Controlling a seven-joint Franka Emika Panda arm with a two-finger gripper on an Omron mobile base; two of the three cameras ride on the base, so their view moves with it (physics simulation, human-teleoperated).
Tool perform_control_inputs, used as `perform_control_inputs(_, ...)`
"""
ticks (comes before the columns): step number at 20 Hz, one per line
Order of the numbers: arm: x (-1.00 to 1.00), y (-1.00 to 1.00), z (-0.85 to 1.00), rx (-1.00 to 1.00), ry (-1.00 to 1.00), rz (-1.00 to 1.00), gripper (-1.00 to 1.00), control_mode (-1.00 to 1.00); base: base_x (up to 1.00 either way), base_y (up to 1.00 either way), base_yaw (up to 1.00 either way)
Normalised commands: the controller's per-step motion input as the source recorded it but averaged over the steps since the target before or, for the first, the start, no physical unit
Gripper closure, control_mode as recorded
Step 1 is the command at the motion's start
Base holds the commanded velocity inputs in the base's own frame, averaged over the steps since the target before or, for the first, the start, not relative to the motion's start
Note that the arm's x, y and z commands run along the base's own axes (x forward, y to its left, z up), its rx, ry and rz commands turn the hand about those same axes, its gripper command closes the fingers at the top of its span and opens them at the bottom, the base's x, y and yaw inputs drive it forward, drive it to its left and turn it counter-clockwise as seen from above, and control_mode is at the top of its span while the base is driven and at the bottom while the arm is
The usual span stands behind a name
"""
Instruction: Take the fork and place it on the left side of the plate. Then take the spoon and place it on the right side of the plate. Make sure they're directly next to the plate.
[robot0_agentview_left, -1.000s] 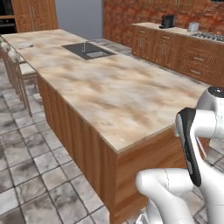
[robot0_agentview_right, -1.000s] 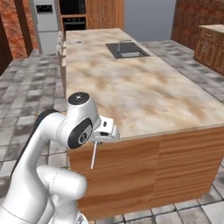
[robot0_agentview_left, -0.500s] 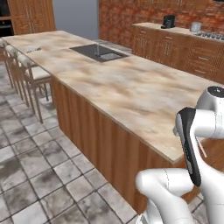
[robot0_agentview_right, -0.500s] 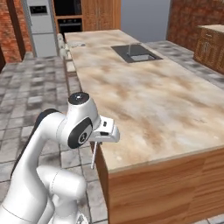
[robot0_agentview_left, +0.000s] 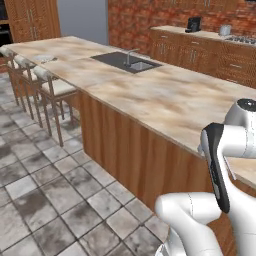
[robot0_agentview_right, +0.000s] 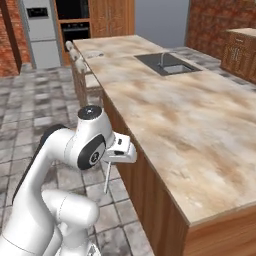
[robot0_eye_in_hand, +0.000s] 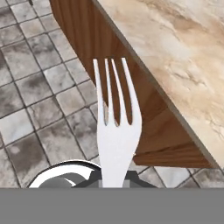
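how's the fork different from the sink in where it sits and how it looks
The fork is slim and pale, shut in the gripper, hanging tines-down beside the island over the tiled floor. The sink is a dark rectangular basin set flush into the island counter, far ahead. Nothing plainly shared.

The claw, clamped on a thin fork hanging below it, hovers over the tiled floor, the worktop just beside it.

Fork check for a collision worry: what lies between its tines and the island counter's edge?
Nothing: in the hand view the fork, shut in the pincer, hangs over floor tiles beside the counter.
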Motion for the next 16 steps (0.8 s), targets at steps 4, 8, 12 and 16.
perform_control_inputs(4, 0.00, 0.00, 0.00, 0.00, 0.00, 0.00, 1.00, 1.00, 0.36, 1.00, -0.18)
perform_control_inputs(8, 0.00, 0.00, 0.00, 0.00, 0.00, 0.00, 1.00, 1.00, 0.38, 1.00, -0.18)
perform_control_inputs(12, 0.00, 0.00, 0.00, 0.00, 0.00, 0.00, 1.00, 1.00, 0.40, 1.00, -0.18)
perform_control_inputs(16, 0.00, 0.00, 0.00, 0.00, 0.00, 0.00, 1.00, 1.00, 0.46, 1.00, -0.19)
